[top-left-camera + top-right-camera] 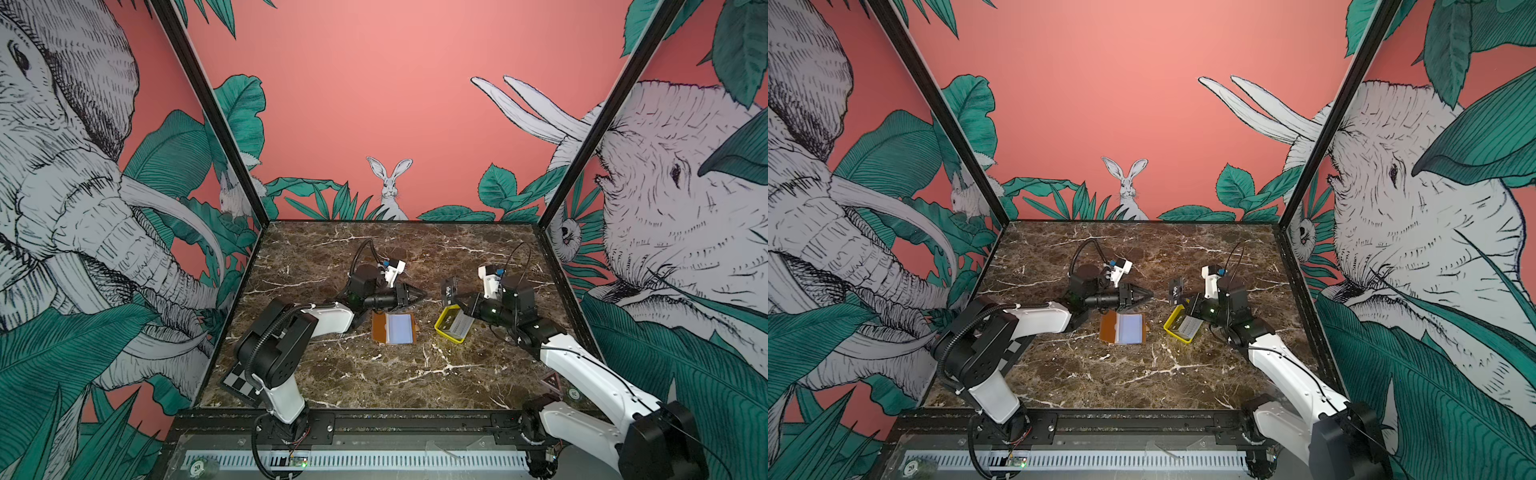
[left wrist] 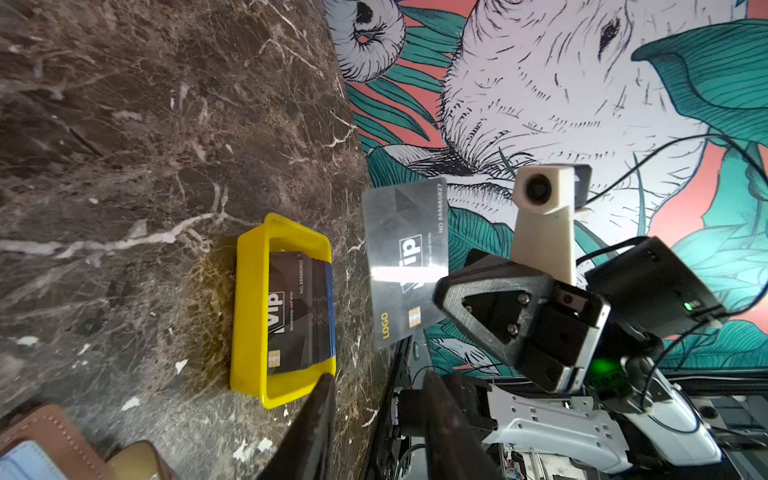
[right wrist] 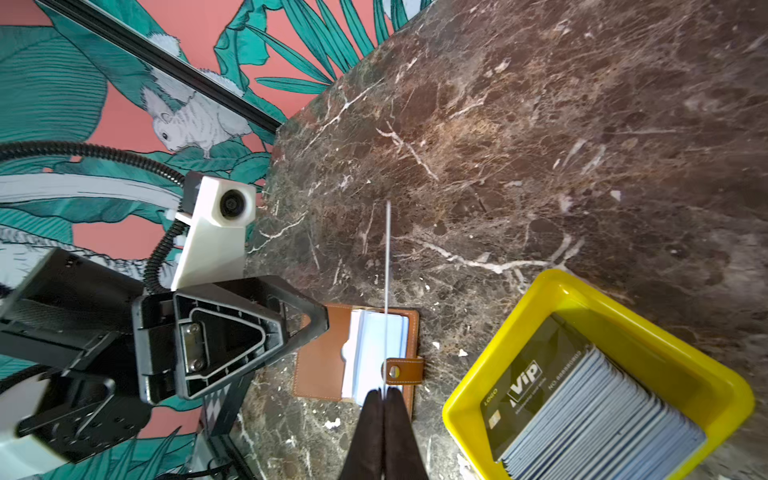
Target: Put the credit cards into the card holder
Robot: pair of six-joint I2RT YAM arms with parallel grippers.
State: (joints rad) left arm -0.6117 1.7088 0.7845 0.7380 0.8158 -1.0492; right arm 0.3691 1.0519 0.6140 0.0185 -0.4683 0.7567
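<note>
Black Vip card (image 2: 405, 257) pinched upright in right hand (image 3: 384, 394), we judge for handover | left hand (image 2: 378, 376) part-open, empty, facing it | card holder (image 1: 395, 328) lies open on worktop (image 1: 374, 374) between | other credit cards (image 3: 582, 407) in yellow tray (image 2: 249, 311)

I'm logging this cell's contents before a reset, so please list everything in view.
table: one, brown marble, fills the cell floor
card holder: one, tan-brown, lying open at the table's centre, clear sleeves up
tray: one, yellow, right of the card holder
stacked cards: one stack, number unclear, dark grey, inside the tray
held card: one, dark grey, white Vip lettering, in the air beside the tray
left gripper: one, black, open and empty, beyond the card holder
right gripper: one, black, shut on the held card
</note>
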